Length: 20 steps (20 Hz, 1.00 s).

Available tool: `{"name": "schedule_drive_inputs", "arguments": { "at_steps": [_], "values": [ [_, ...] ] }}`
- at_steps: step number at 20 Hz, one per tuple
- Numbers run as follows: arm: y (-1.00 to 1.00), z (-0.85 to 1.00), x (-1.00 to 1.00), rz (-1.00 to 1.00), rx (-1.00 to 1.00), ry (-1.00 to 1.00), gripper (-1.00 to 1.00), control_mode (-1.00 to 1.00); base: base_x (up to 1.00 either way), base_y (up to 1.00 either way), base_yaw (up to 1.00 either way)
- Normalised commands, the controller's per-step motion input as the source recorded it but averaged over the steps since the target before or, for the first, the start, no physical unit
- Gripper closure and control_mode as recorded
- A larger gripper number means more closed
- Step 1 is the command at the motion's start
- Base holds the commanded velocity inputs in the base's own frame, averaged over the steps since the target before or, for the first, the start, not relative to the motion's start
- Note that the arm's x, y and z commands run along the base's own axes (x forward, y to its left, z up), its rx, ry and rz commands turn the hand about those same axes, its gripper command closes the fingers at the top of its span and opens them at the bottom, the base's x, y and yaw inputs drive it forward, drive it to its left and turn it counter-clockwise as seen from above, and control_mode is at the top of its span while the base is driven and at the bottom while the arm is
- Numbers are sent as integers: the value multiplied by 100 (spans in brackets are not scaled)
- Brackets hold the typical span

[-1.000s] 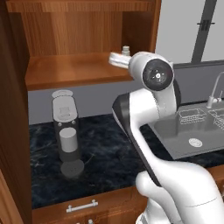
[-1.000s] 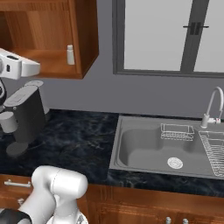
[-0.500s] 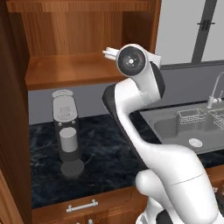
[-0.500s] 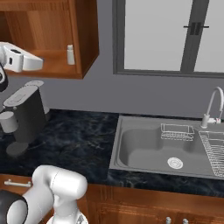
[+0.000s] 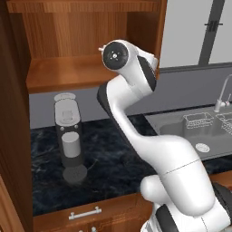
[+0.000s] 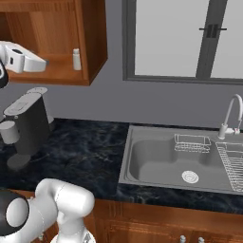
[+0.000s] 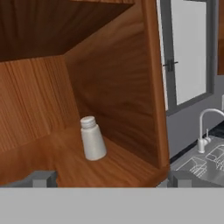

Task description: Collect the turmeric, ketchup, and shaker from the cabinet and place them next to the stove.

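The shaker [image 7: 92, 140], a whitish tapered container with a cap, stands upright on the shelf of the open wooden cabinet [image 7: 118, 87], near its right wall. The shaker [image 6: 76, 59] also shows at the shelf's right end in the right base view. My gripper [image 6: 43, 63] hovers at shelf height to the left of the shaker, pointing along the shelf toward it and well apart from it. Its jaws [image 7: 111, 178] stand open with nothing between them. The turmeric, the ketchup and the stove are out of view.
A grey coffee machine [image 5: 68, 131] with a cup stands on the dark marble counter [image 5: 104, 154] under the cabinet. A tall wooden panel stands at the left. A steel sink [image 6: 180, 161] with a faucet [image 6: 230, 114] lies to the right, below a window.
The wrist has swung left across the cabinet opening and the hand has risen slightly to shelf level. The jaws have stayed open and the shaker has not moved.
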Motion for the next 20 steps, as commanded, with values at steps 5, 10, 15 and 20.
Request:
{"name": "schedule_drive_inputs", "arguments": {
  "at_steps": [5, 10, 15, 20],
  "values": [
    [11, 0, 18, -3, 0, 0, -100, -100, 0, 0, 0],
    [5, 0, 22, -2, 0, 0, -100, -100, 0, 0, 0],
    [10, 0, 26, -3, 0, 0, -100, -100, 0, 0, 0],
    [10, 0, 26, -3, 0, 0, -100, -100, 0, 0, 0]
  ]
}}
